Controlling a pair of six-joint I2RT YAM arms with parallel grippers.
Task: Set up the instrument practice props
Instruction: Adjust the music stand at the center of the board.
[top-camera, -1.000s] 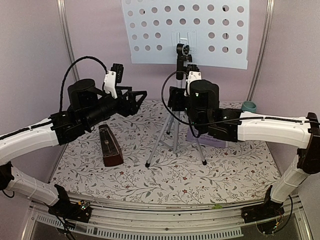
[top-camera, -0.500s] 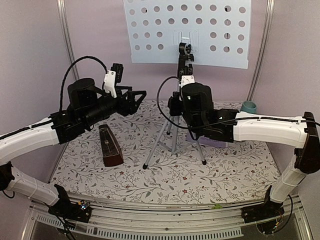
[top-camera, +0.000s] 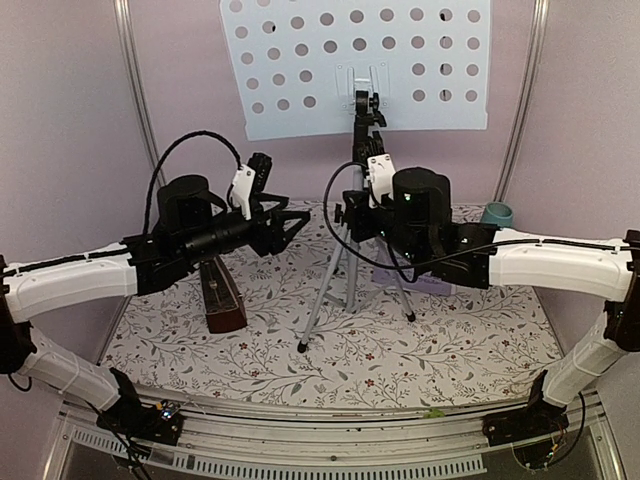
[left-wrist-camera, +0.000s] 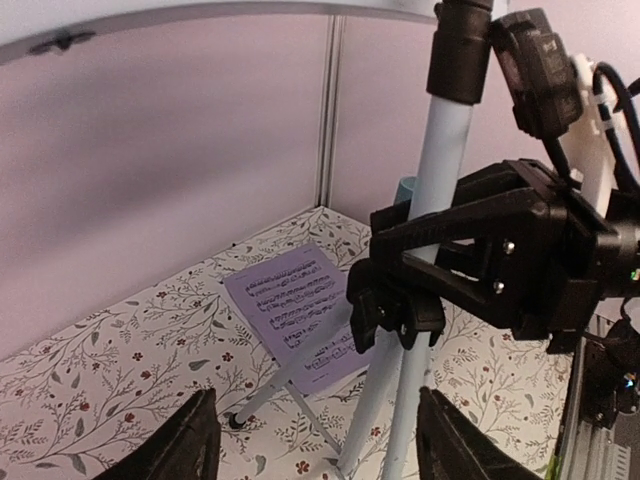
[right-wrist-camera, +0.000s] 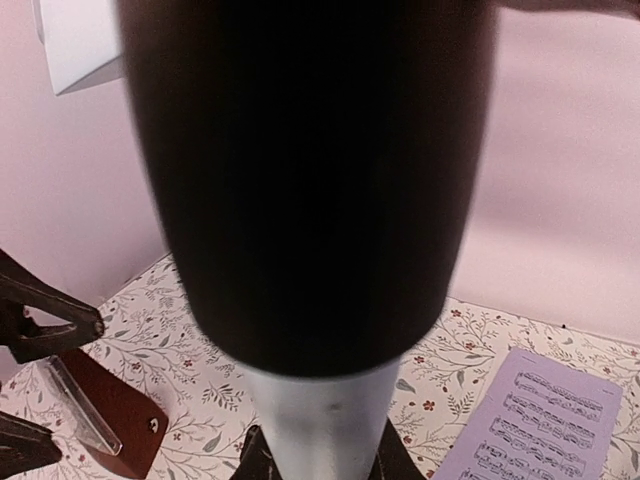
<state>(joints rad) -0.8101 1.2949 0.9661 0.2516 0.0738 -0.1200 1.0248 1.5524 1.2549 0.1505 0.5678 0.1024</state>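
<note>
Pale-blue perforated metal music stand with silver tripod legs (top-camera: 400, 70) stands at the centre of the top view on the floral table (top-camera: 450, 340). Right end effector (left-wrist-camera: 392, 312) is clamped narrow round its pole, above the legs. Left end effector (top-camera: 297, 224) gapes wide and empty, just left of the pole. Likely light, stiff and top-heavy, and the smooth tube could twist or slip. Grip the pole low, not the perforated desk.
</note>
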